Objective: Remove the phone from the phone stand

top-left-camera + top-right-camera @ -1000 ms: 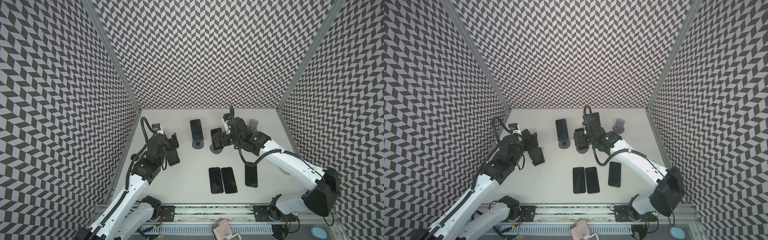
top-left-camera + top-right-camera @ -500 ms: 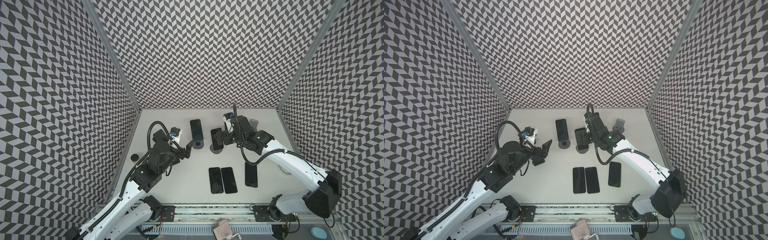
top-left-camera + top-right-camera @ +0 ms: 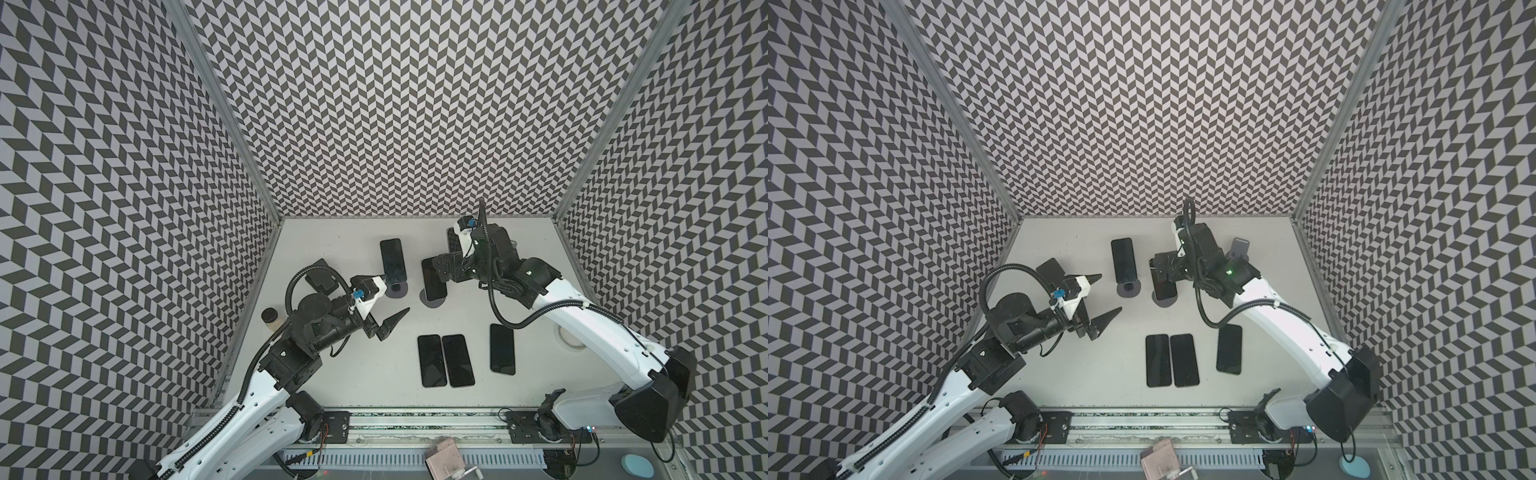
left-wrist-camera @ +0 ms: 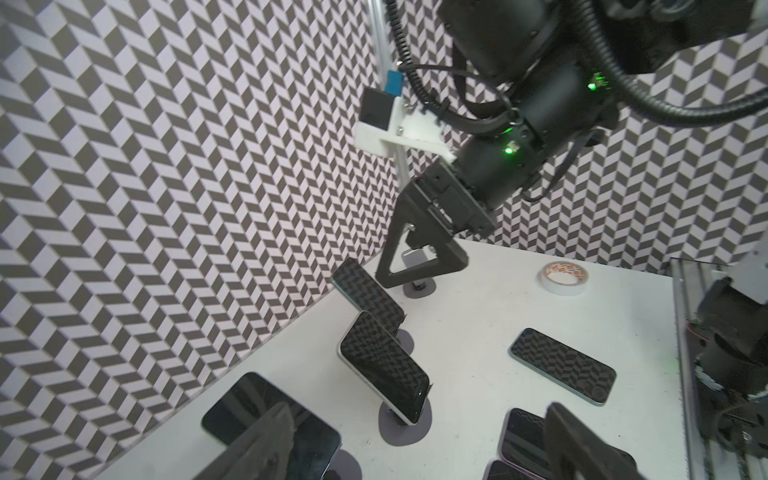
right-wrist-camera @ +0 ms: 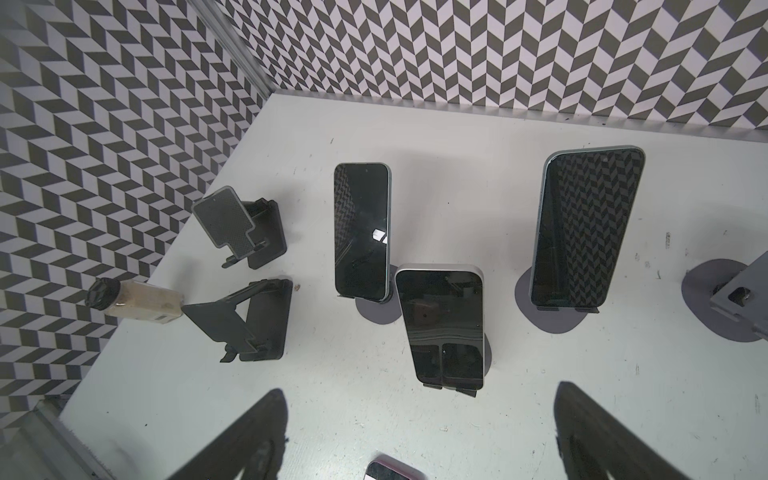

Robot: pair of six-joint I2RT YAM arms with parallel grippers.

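- Black plastic stands (image 5: 249, 232), two of them, stood empty at the far left beside a small bottle (image 5: 133, 305). You had no phone to fetch there.
- Your left gripper (image 3: 1109, 293) hung above the table with its fingers spread wide and nothing between them, apart from every phone.
- The leftmost phone (image 3: 392, 259) leaned upright on its round grey base (image 3: 395, 292), untouched.
- The middle phone (image 5: 440, 328) sat propped on its phone stand (image 3: 433, 304). Your right gripper (image 5: 417, 390) hovered close above it without touching, fingers splayed and gripping nothing. I judge this was the phone you were going for.
- A third phone (image 5: 586, 224) stood on its own stand further right, and beyond it a grey stand (image 3: 1239, 249) was bare.
- Three flat phones (image 3: 457, 359) lay on the table nearer you, two side by side and one apart to their right.
- By my reckoning you were about halfway: three stands bare, three phones laid down, three upright. Each of those needed closing on, lifting and setting down.
- Every screen was dark and showed no readable brand. The tape roll (image 4: 565, 278) at the far right carried reddish print inside its core, too small to read, and so was the bottle's label.
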